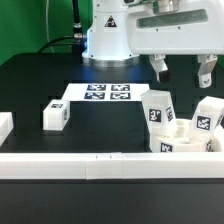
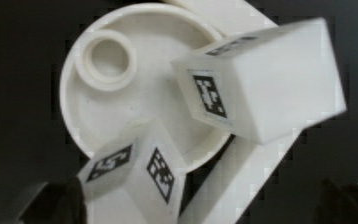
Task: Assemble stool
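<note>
Exterior view, near to far.
- 6 o'clock: white border rail [image 1: 60,163] runs across the front edge of the table.
- 4 o'clock, just behind the rail: the stool parts are bunched together. First leg [image 1: 160,108] and second leg [image 1: 207,116] stick up with their tags showing. A low tagged piece [image 1: 166,146] sits in front of them. Can't separate the seat from the pile in this view.
- 9 o'clock: lone leg [image 1: 55,116] on the black table, well apart from the pile.
- Centre, toward 12: marker board [image 1: 105,93] lies flat.
- 2 o'clock: gripper [image 1: 181,70] hangs above the pile. Fingers are spread wide, nothing between them, no contact with any part.
- 12 o'clock, farthest: arm base [image 1: 105,35].

Wrist view: round seat [image 2: 149,35] with one socket [image 2: 112,55] visible. A tilted tagged block [image 2: 274,80] overlaps its rim. A smaller tagged block [image 2: 131,170] is at the seat's edge. Can't tell whether either one touches the seat.
</note>
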Tool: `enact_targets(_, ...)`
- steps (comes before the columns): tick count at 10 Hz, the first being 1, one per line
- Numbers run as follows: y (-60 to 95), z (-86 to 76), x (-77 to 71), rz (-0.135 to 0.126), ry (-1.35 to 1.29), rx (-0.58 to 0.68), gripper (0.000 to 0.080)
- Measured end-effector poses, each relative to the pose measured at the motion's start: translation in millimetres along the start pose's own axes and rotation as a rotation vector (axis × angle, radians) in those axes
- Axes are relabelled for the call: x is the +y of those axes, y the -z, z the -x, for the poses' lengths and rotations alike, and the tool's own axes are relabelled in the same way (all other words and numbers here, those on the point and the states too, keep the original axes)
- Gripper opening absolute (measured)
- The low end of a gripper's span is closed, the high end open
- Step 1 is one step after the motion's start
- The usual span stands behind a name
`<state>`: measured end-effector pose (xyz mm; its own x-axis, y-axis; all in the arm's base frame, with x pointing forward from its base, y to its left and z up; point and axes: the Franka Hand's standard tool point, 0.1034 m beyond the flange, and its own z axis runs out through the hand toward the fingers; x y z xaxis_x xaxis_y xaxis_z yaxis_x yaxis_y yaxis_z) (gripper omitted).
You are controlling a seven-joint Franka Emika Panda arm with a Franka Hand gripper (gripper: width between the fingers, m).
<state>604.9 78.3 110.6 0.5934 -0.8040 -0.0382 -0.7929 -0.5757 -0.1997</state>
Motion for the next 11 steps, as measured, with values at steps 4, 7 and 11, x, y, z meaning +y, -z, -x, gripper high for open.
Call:
enact_targets(4,-2.3,1.7,1.0,0.033,0.477,0.012,0.0649)
enact_targets(7,-1.7,3.2,-1.5,0.047,0.731,0.013,0.0649)
enact_targets(11,-5.3,-3.1,2.4,0.067,1.113,0.029,0.0649)
